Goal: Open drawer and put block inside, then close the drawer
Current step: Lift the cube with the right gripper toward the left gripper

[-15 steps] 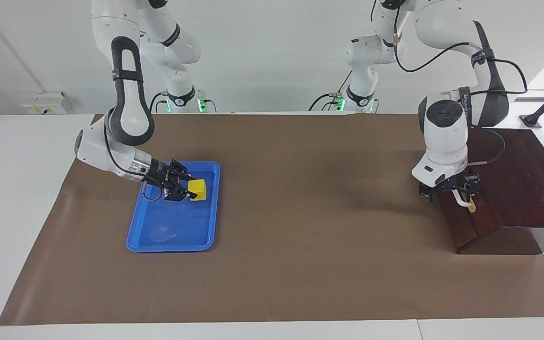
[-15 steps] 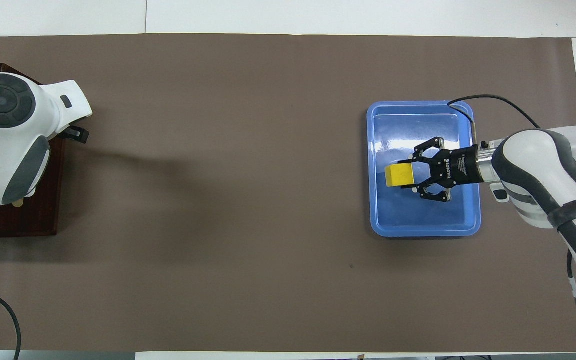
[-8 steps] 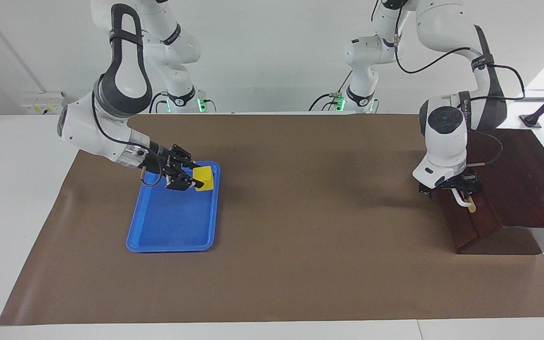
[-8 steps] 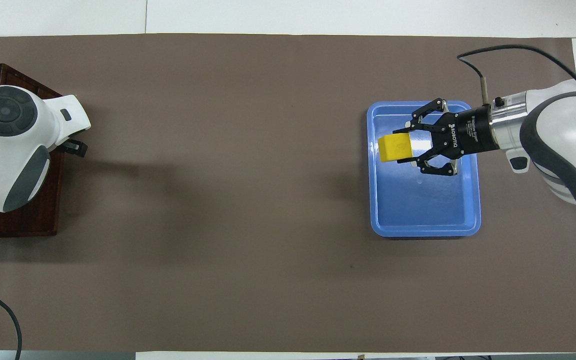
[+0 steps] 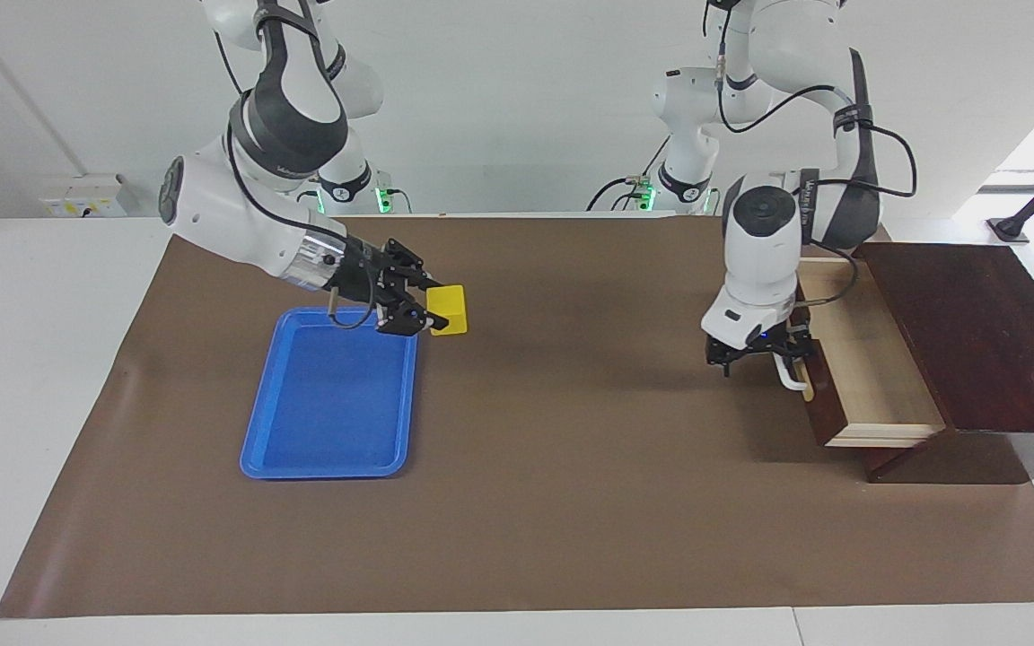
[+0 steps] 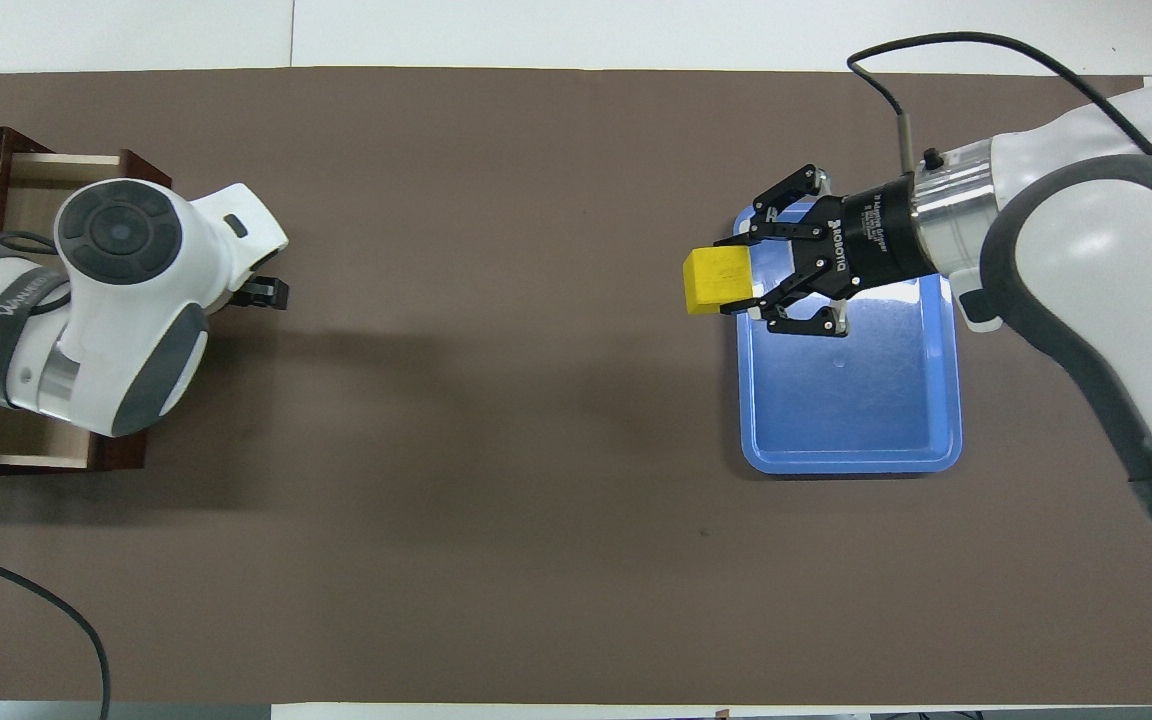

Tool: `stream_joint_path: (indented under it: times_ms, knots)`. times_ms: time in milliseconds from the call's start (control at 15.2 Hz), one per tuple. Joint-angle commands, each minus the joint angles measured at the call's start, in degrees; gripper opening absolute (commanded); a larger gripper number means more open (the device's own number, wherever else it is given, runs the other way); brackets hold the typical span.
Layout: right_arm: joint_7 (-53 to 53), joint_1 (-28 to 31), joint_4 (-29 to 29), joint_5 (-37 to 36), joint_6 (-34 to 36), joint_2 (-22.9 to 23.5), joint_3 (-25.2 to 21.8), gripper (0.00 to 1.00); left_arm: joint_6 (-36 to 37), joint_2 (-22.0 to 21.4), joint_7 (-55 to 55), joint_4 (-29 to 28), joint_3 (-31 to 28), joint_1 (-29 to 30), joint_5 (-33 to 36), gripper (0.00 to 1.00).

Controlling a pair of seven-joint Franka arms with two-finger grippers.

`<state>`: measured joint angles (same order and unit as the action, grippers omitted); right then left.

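Observation:
The yellow block [image 5: 448,309] [image 6: 718,280] hangs in the air with my right gripper [image 5: 432,312] [image 6: 742,276] shut on it. It is over the mat just off the blue tray's edge nearest the drawer. At the left arm's end of the table the drawer [image 5: 867,359] [image 6: 36,172] stands pulled out of its dark wooden box [image 5: 975,323], showing its pale inside. My left gripper [image 5: 766,352] is open at the drawer's white handle [image 5: 788,375], fingers pointing down around it. In the overhead view the left wrist hides the handle.
The blue tray [image 5: 328,404] [image 6: 846,400] lies on the brown mat [image 5: 571,467] toward the right arm's end, with nothing in it. A wide stretch of bare mat separates the tray from the drawer.
The left gripper has drawn the drawer out of the box by its handle. The right gripper has lifted the block out of the tray and carried it past the tray's edge toward the drawer.

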<state>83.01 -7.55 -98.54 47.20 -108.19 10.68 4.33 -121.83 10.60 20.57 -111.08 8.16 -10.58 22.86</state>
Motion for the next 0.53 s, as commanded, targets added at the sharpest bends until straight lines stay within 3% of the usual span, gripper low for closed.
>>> stream_joint_path:
  times_ms: [0,263,459]
  knots:
    - [4.08,-3.25,1.51,-1.24,-2.89,1.28,0.15,0.00,1.59,-0.40,3.24,0.07,-0.43,-2.87,-2.38,1.00]
    - [5.85,-4.58,0.89,-1.50,-5.10,1.28,0.15,0.00,4.48,-0.32,3.15,2.60,-0.52,-2.34,-2.56,1.00]
    - [6.90,-5.98,0.54,-1.50,-6.59,1.28,0.15,0.00,18.60,1.69,7.08,16.10,-0.52,-4.27,-9.73,1.00]
